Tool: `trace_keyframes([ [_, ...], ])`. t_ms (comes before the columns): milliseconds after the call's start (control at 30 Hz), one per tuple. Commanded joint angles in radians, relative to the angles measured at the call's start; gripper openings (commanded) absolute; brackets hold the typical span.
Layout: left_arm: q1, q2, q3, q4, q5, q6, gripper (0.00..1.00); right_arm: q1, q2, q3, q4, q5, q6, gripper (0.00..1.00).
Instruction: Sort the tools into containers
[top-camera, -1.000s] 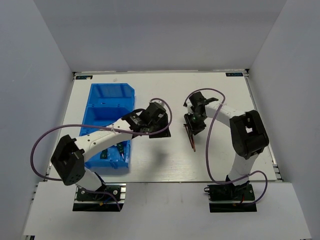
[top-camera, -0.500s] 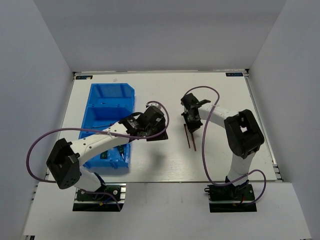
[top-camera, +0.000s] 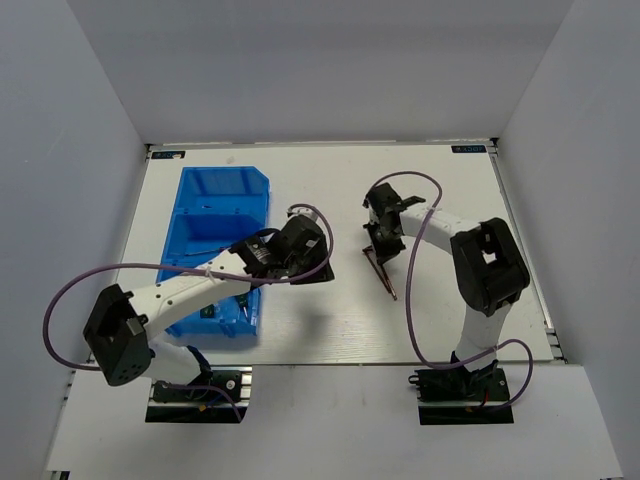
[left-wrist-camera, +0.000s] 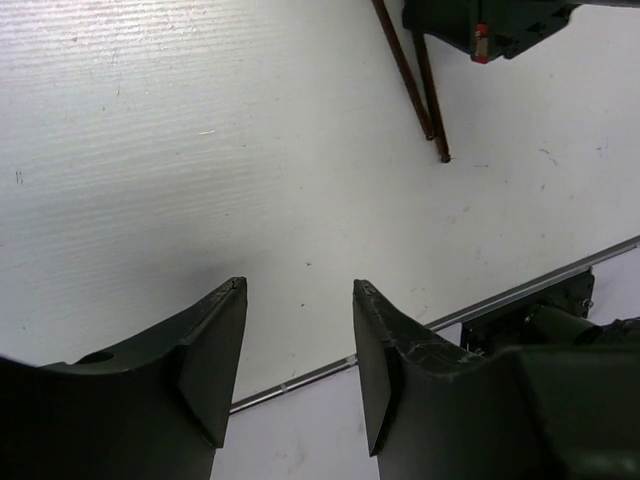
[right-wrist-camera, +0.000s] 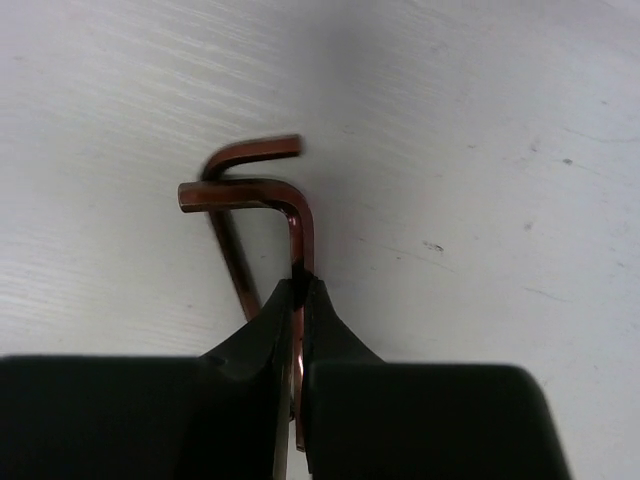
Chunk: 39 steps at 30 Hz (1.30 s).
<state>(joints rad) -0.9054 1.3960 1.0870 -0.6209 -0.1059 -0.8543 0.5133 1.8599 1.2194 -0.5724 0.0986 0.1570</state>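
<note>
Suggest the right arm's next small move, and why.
Probably a short straight lift. The right gripper looks shut on one red hex key, while a second hex key lies right beside it on the table; rising first should separate them before the carry to the blue bin.

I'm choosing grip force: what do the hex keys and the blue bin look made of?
The hex keys: likely metal with a reddish, coppery coating; thin rigid rods with slight sheen. The blue bin: apparently moulded plastic, uniformly bright blue with smooth glossy walls.
</note>
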Motion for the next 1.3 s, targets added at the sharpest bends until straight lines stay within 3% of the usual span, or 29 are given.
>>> trace_keyframes([
  [0, -0.004, -0.08, -0.012, 0.049, -0.017, 0.02, 0.57, -0.009, -0.044, 0.072, -0.003, -0.174, -0.059, 0.0],
  [200, -0.004, -0.173, -0.022, 0.092, -0.05, 0.064, 0.57, -0.015, -0.042, 0.323, -0.032, -0.428, -0.126, 0.0],
  [400, -0.013, -0.316, -0.022, 0.139, -0.12, 0.107, 0.56, 0.004, 0.129, 0.607, 0.04, -0.673, -0.028, 0.0],
  [533, -0.013, -0.399, 0.025, 0.15, -0.178, 0.184, 0.56, 0.025, 0.297, 0.845, 0.242, -0.844, 0.028, 0.0],
  [600, -0.013, -0.419, 0.053, 0.13, -0.196, 0.202, 0.56, 0.037, 0.406, 0.92, 0.444, -0.896, 0.104, 0.0],
  [667, -0.013, -0.419, 0.097, 0.104, -0.225, 0.202, 0.56, 0.054, 0.488, 1.017, 0.537, -0.908, 0.163, 0.0],
  [700, -0.013, -0.428, 0.108, 0.095, -0.225, 0.202, 0.56, 0.066, 0.536, 1.089, 0.677, -0.902, 0.173, 0.0],
  [833, -0.013, -0.437, 0.142, 0.053, -0.248, 0.212, 0.56, 0.119, 0.662, 1.246, 0.726, -0.8, 0.072, 0.0],
  [1000, -0.013, -0.448, 0.151, 0.017, -0.268, 0.201, 0.56, 0.157, 0.659, 1.157, 0.897, -0.694, -0.017, 0.0],
  [1267, -0.013, -0.457, 0.151, -0.016, -0.287, 0.19, 0.56, 0.194, 0.686, 1.134, 0.976, -0.669, -0.039, 0.0],
])
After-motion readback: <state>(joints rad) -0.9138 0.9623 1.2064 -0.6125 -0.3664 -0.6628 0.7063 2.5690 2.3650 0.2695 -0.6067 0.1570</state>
